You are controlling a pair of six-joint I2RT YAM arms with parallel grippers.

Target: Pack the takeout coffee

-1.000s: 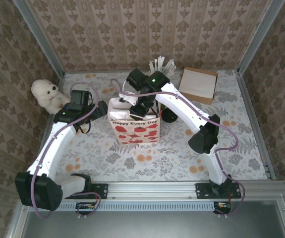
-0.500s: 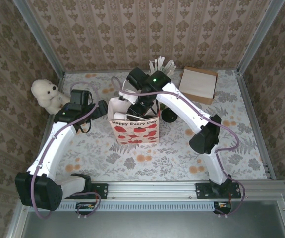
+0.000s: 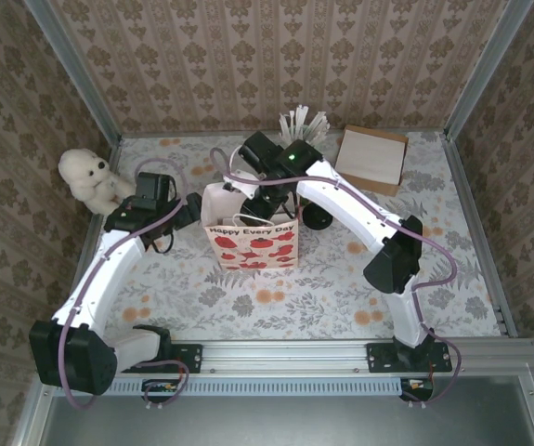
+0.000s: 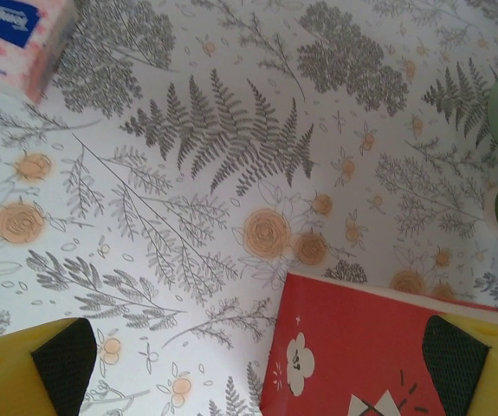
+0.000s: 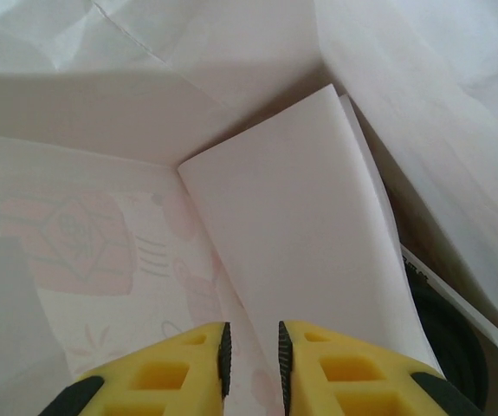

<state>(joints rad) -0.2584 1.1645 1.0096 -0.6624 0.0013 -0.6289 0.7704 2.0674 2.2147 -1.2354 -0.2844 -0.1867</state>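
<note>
The takeout coffee [image 3: 320, 219], a small dark cup with a black lid, stands on the table just right of the red-and-white paper bag [image 3: 251, 243], partly under my right arm. My right gripper [image 3: 266, 202] reaches down into the bag's open top. In the right wrist view its jaws [image 5: 251, 351] stand a narrow gap apart over the bag's white inner fold [image 5: 300, 225], and a dark round shape [image 5: 449, 342] shows past the paper wall. My left gripper [image 3: 188, 209] is wide open beside the bag's left side, the bag's red corner [image 4: 361, 347] lying between its fingers [image 4: 62, 351].
A white teddy bear [image 3: 89, 176] sits at the back left. A pale green cup of white sticks [image 3: 302, 125] and a cardboard box [image 3: 372, 158] stand at the back. A tissue pack [image 4: 19, 39] lies on the floral cloth. Metal rails edge the table.
The right arm's elbow has swung out to the right while its gripper stayed over the bag's mouth. The left gripper has edged slightly closer to the bag.
</note>
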